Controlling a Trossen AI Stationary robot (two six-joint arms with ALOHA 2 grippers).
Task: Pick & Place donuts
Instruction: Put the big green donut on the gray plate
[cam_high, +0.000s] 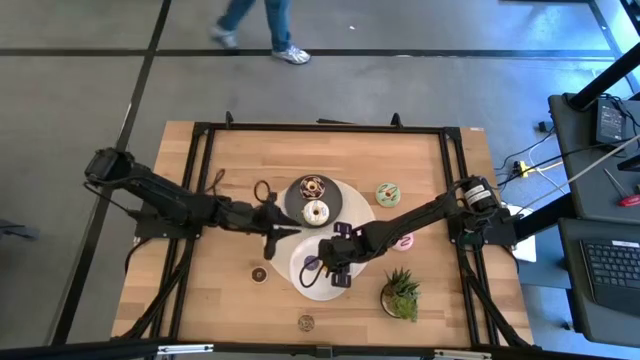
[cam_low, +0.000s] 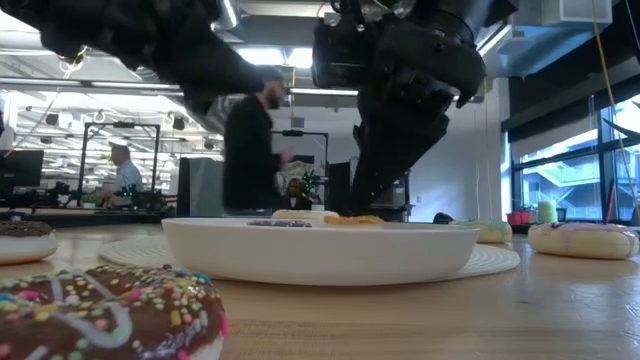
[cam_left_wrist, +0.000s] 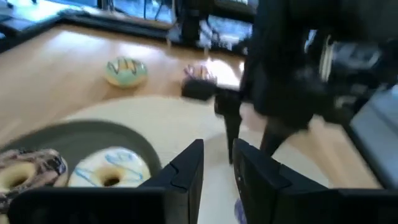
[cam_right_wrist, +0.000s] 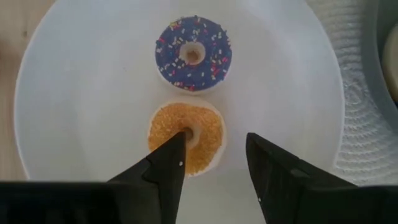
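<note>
On the white plate (cam_right_wrist: 74, 112) lie a purple mini donut (cam_right_wrist: 193, 53) and an orange mini donut (cam_right_wrist: 186, 138). My right gripper (cam_right_wrist: 214, 146) is open above the orange one, one fingertip over its hole, the other beyond its rim. My left gripper (cam_high: 290, 229) hovers slightly open and empty at the edge of the dark plate (cam_high: 340, 205). That plate holds a brown-and-white iced donut (cam_high: 313, 186) and a white donut (cam_high: 316, 212). A green donut (cam_high: 388, 193), a pink donut (cam_high: 405, 241), a dark mini donut (cam_high: 259, 274) and a brown sprinkled donut (cam_high: 306, 321) lie on the table. My right gripper comes from above, pointing down at the orange mini donut, which lies flat on the white plate. One fingertip (cam_right_wrist: 177, 144) covers the rim of its hole (cam_right_wrist: 189, 132). I cannot tell whether it touches the donut.
A small green potted plant (cam_high: 400, 295) stands near the right arm, close to the table's near edge. A woven mat (cam_right_wrist: 354, 93) lies under the white plate. A black cable loop (cam_high: 262, 190) on the left arm hangs left of the dark plate. People stand in the room beyond the table.
</note>
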